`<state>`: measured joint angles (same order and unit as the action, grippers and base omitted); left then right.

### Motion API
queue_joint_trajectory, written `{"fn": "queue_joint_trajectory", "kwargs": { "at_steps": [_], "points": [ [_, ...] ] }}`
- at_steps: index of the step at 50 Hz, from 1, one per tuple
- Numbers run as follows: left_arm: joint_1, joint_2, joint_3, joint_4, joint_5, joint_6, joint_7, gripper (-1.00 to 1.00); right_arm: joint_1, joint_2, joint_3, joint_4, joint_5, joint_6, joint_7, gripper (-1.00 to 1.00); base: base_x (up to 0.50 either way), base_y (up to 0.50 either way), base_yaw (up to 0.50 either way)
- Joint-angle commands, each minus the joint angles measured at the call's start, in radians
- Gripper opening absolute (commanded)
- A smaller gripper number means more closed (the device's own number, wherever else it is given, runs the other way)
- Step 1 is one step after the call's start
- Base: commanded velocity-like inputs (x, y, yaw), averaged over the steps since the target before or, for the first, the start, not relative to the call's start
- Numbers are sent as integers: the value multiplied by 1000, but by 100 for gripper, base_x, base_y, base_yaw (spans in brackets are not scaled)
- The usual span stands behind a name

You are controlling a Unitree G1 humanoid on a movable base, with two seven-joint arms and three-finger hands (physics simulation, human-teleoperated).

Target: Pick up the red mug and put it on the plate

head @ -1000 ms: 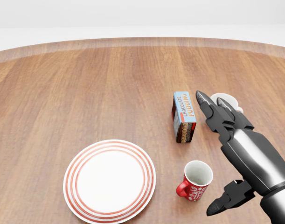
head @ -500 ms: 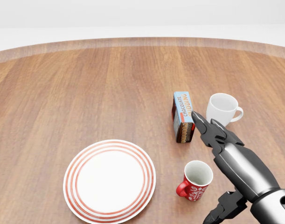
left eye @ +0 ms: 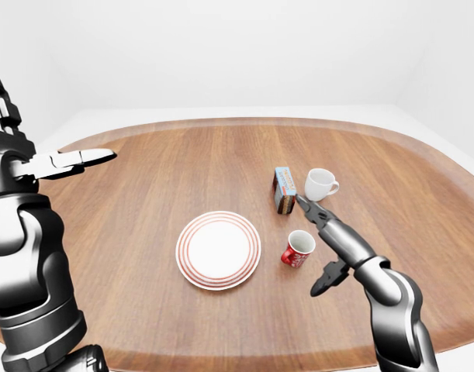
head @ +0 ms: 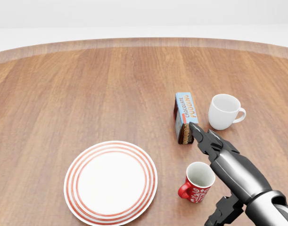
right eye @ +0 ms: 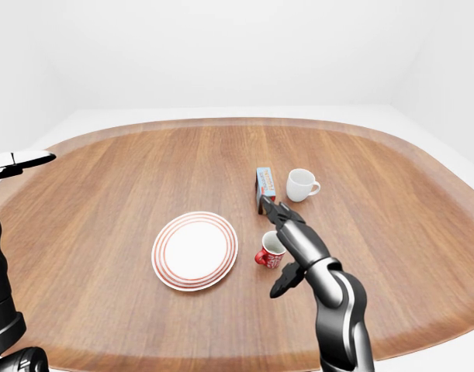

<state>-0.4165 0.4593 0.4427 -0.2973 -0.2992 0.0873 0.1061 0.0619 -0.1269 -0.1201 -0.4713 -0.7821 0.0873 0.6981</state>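
the red mug [head: 198, 182] is standing upright on the table [head: 87, 84], toward its near right edge, handle turned toward the plate [head: 111, 181], which is lying just beside it to the left, apart and bare. the right hand [head: 214, 169] is hovering over the mug's right side, its long fingers [head: 205, 140] reaching past the rim toward the chocolate pudding box [head: 185, 117] and the thumb [head: 221, 214] hanging low on the near side. the hand is spread wide and gripping nothing; it seems to be clear of the mug, though the head view is leaving the gap hard to judge.

to do this step well, the hand should probably be coming down so fingers and thumb are bracketing the mug's body, not the handle, and staying clear of the box and the white cup [head: 224, 111] beyond it before closing.

the left hand [left eye: 70, 160] is being held high over the table's far left edge, fingers extended and carrying nothing.
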Motion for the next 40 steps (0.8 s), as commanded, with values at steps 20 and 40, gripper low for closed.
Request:
{"fn": "queue_joint_trajectory", "kwargs": {
  "at_steps": [20,40],
  "points": [
    [17,-5,4,6,2,0,-5,100,-42,-10,41,157,-23,0,0,100,0,0,0],
    [24,-11,4,6,5,0,-7,100,-108,-37,38,287,-27,0,-7,100,0,0,0]
  ]
}}
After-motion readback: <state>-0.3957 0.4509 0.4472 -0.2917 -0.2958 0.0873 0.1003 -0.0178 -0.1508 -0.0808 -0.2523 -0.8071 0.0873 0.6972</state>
